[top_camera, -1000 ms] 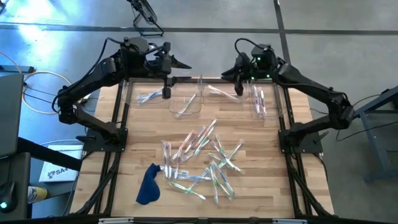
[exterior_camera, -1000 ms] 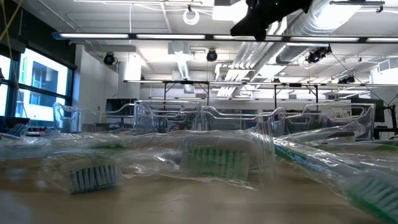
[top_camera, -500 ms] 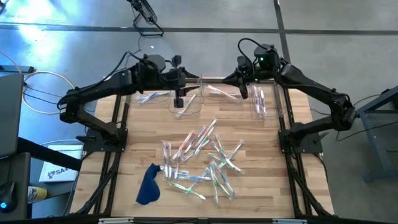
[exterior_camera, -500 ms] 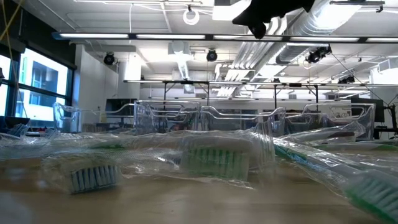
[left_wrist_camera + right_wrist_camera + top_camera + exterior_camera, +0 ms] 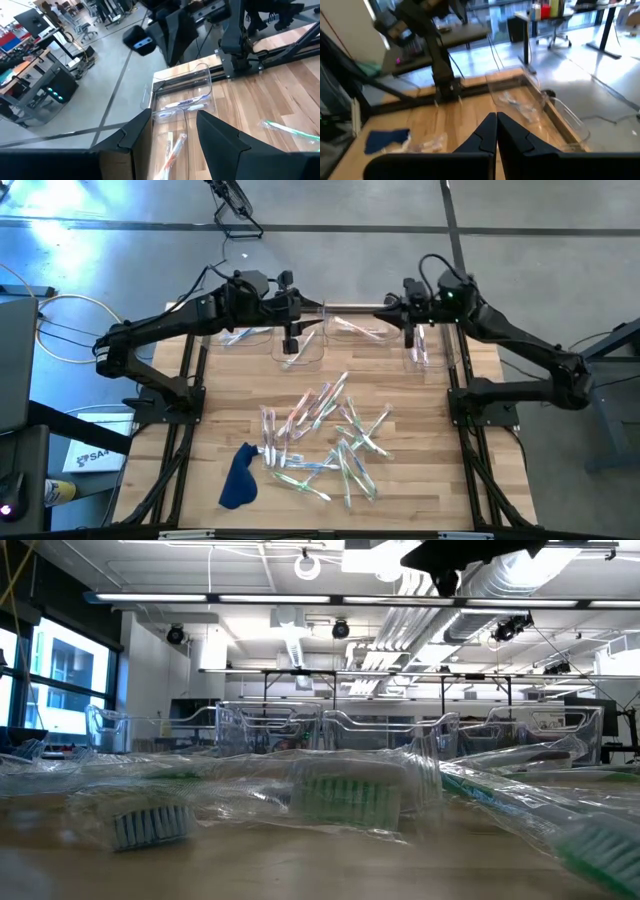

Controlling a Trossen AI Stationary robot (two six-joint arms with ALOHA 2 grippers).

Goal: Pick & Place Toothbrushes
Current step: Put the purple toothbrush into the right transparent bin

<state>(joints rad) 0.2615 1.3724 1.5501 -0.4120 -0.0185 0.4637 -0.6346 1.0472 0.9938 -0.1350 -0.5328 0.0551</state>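
Two hands have shifted: the right hand (image 5: 411, 337), fingers now together and empty, has moved over the far-right clear plastic bin (image 5: 420, 360); the left hand (image 5: 290, 345), fingers apart, hangs above another bin. Most wrapped toothbrushes (image 5: 325, 435) remain mid-counter, so another pick follows.

Low view: toothbrushes (image 5: 350, 798) nearest the lens are blurred, wrappers smearing together; individual count indeterminate. Arm (image 5: 470, 555) overhead is cut off by the top edge. High view: contents of the clear bins (image 5: 300, 345) small, but some colour shows.
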